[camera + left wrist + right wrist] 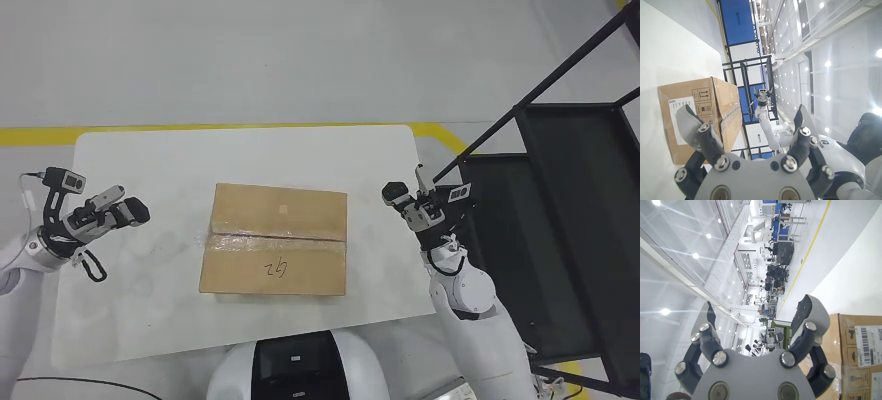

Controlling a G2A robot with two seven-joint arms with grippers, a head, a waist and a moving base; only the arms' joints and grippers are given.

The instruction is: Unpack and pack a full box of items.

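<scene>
Left gripper point(743, 113) and right gripper point(759, 304) hover — both spread wide.

White table point(130, 300), taped cardboard box point(275, 240) at centre (flaps shut).

brown box point(275, 238) – clear tape seam; white table point(150, 160)

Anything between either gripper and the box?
Nothing visible. The box sits taped shut in the middle of the table. The left gripper and right gripper hang open on opposite sides, with only bare surface between.
</scene>
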